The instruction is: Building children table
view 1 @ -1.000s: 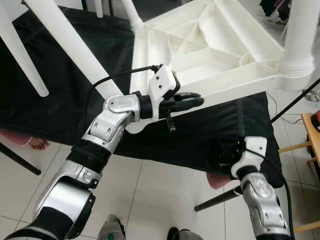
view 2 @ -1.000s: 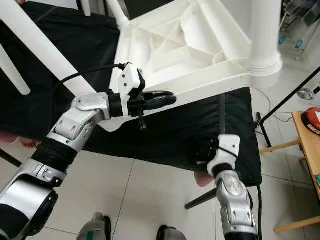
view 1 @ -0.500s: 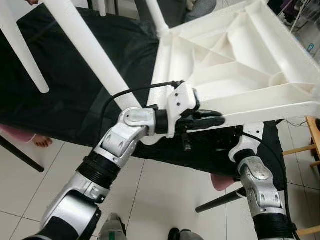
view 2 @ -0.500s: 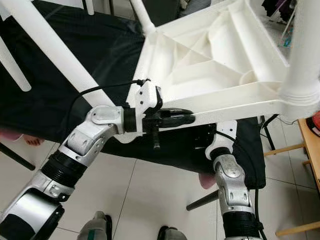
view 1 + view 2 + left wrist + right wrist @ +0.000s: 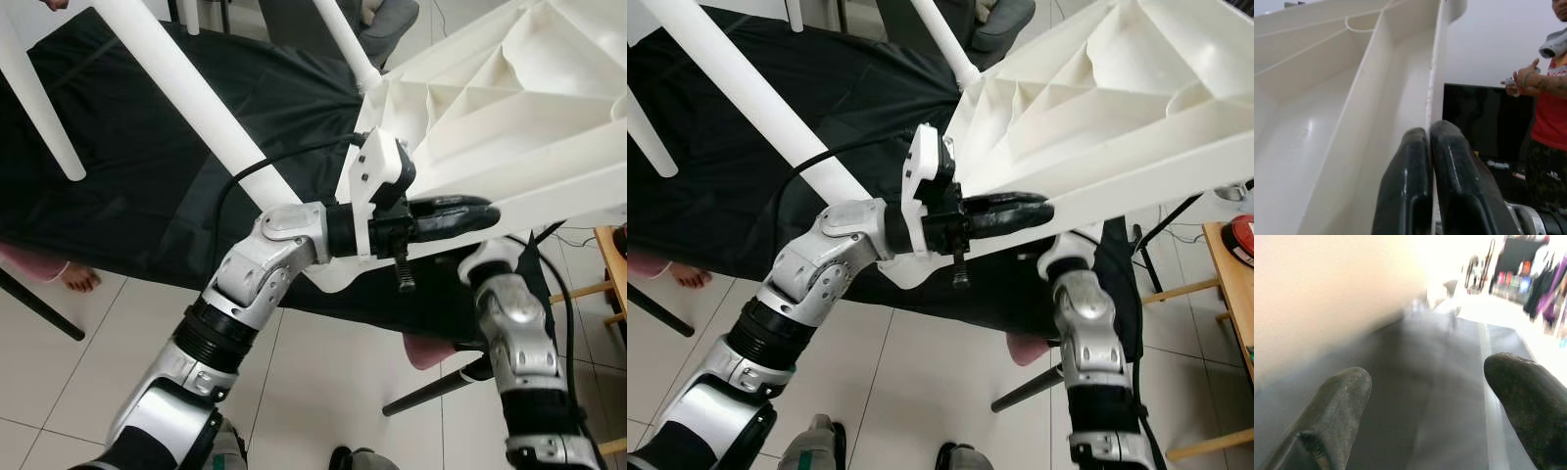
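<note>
Change since a second ago: the upturned white table top tilts more steeply and now sits toward 2 o'clock of the head view, lifted by the left arm; the right arm has come up close under its near edge.
Left gripper: closed on the near rim of the table top, its two black fingers pinching the thin plastic wall.
Right gripper: fingers spread wide, holding nothing; its silver arm rises at 4 o'clock, just beneath the rim.
Table top: tipped up on edge, ribbed underside facing the camera, resting over a black cloth.
Legs: one white leg runs from 11 o'clock toward the corner by the left gripper; another stands at 12 o'clock; a third crosses at 9 o'clock.
Why held so: the pinch on the rim probably steadies the top while it is turned over; the right arm looks placed to support it from below.
Left wrist view adds: the fingertips meet on the rim's wall, and a person in a red shirt stands beyond.
Right wrist view adds: the open gap between its fingers, with blurred white plastic close beside and a bright room beyond.
Head view adds: tiled floor and a wooden stand at 3 o'clock.
</note>
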Tool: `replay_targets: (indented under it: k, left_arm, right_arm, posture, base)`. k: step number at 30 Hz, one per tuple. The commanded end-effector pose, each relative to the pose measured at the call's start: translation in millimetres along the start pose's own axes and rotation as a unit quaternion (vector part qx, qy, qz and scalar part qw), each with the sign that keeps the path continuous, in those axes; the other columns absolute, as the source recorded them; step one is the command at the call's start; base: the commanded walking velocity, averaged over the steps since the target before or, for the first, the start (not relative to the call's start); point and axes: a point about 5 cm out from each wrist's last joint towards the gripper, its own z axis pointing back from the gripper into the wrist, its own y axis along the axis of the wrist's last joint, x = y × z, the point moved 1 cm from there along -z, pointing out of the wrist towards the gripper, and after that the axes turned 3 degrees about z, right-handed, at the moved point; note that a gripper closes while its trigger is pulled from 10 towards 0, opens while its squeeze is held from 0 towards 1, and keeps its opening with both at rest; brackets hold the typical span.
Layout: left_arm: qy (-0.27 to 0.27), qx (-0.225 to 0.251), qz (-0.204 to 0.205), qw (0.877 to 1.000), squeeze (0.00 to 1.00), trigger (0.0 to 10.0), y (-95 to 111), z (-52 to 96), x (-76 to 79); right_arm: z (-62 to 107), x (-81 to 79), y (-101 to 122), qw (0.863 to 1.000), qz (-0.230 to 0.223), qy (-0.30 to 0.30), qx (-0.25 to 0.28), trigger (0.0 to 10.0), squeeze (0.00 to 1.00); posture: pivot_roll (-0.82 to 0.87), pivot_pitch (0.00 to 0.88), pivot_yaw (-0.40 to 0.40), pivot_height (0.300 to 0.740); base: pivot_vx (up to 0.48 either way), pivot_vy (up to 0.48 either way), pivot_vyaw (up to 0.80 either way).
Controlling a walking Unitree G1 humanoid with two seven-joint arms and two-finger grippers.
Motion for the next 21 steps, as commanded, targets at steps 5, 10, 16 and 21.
replay_targets:
  k: [5,10,16,21]
  left_arm:
    - [0.058,0.072,0.022,0.995,0.0,0.0,15.9,-12.3,-8.9]
    - [0.082,0.077,0.042,0.993,0.0,0.0,12.6,-7.3,-13.8]
    - [0.136,0.036,0.072,0.987,0.0,4.4,-5.3,6.4,-22.3]
    - [0.191,-0.006,0.099,0.976,0.0,8.5,-21.4,21.0,-30.2]
  right_arm:
    - [-19.3,-8.3,45.2,0.997,0.002,0.018,0.08,10.0,0.0]
    - [-25.0,-17.7,61.0,0.994,0.0,0.036,0.105,10.0,0.0]
    - [-22.5,-21.4,52.4,0.995,0.0,0.044,0.091,10.0,0.0]
    - [-13.2,-22.0,29.2,0.998,0.004,0.04,0.05,10.0,0.0]
  posture:
    - [0.14,0.142,-0.065,0.74]
    - [0.14,0.146,-0.07,0.74]
    - [0.14,0.146,-0.07,0.74]
    - [0.14,0.154,-0.066,0.74]
  base:
    - [0.0,0.0,0.0]
    - [0.0,0.0,0.0]
    - [0.0,0.0,0.0]
    - [0.0,0.0,0.0]
